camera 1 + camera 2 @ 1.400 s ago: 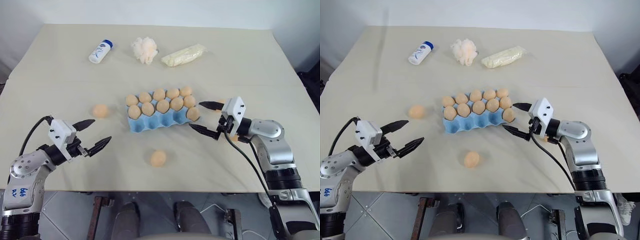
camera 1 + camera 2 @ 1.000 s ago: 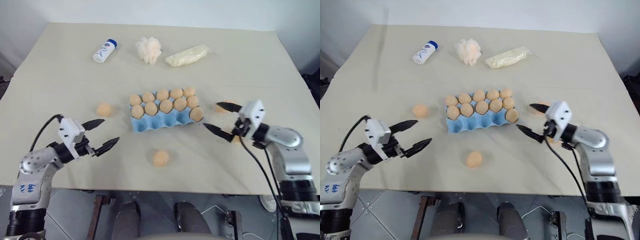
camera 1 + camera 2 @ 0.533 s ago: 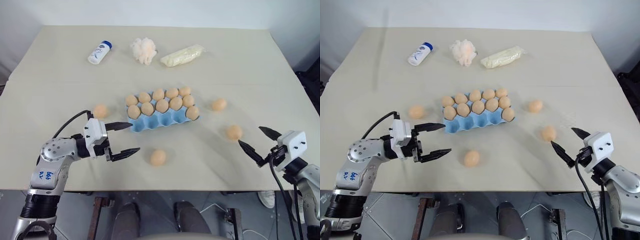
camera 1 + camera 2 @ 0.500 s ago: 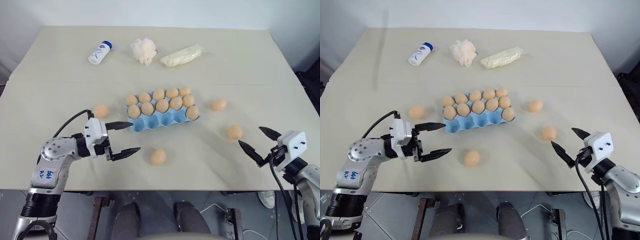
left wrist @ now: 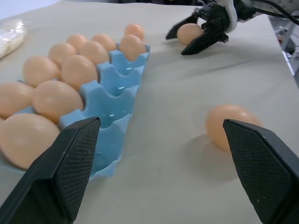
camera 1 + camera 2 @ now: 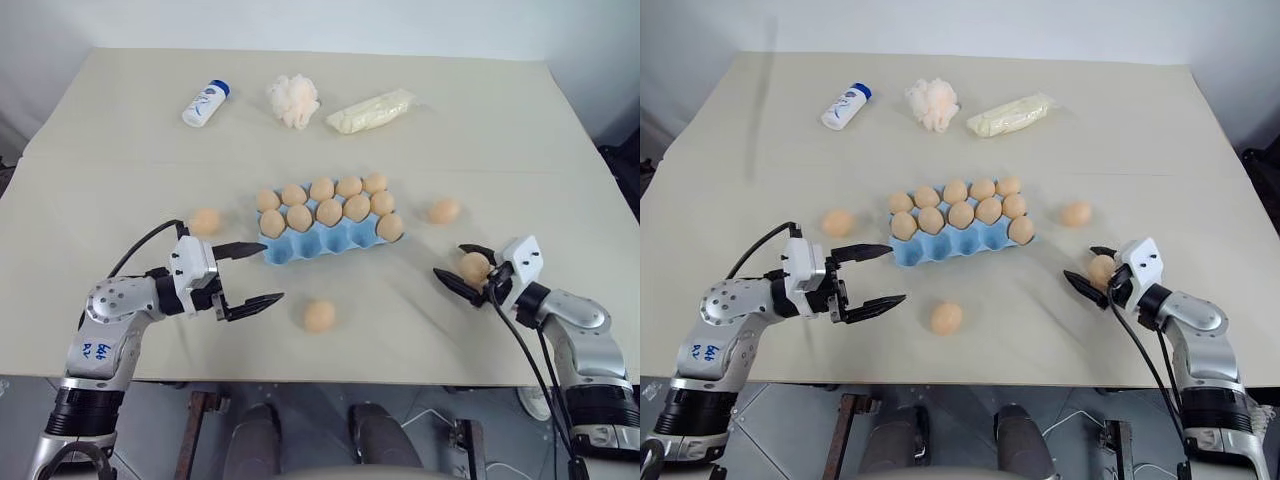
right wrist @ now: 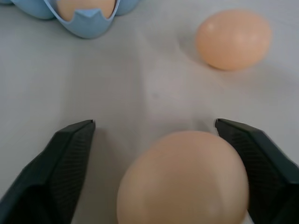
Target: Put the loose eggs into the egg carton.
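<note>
Blue carton: the egg carton (image 6: 325, 236) sits mid-table, lidless, ten eggs filling its two far rows, near row of cups bare but for one egg at its right end.
Loose eggs, the count: four of the loose eggs lie out on the table (image 6: 120, 130) around the carton.
Egg at nine o'clock: one (image 6: 205, 221) rests just off the carton's left end.
Egg at six o'clock: another (image 6: 319, 315) lies alone in front of the carton, well apart from it.
Egg at three o'clock: a third (image 6: 444, 211) sits off the carton's right end.
Egg at four o'clock: the fourth (image 6: 474, 267) lies between the right gripper's fingers, and it's a tight frame!
Right gripper: the right gripper (image 6: 463, 268) is low at the table, jaws set around that egg with a gap showing only on the left side in the wrist view; not clamped.
Left gripper: the left gripper (image 6: 254, 272) hovers at about seven o'clock from the carton, jaws spread wide and holding nothing, pointing toward the six o'clock egg.
Far edge, twelve o'clock: a white bottle (image 6: 205, 102) with a blue cap, a fluffy cream puff (image 6: 294, 99) and a pale yellow packet (image 6: 369, 110) line up there, well clear of the action.
</note>
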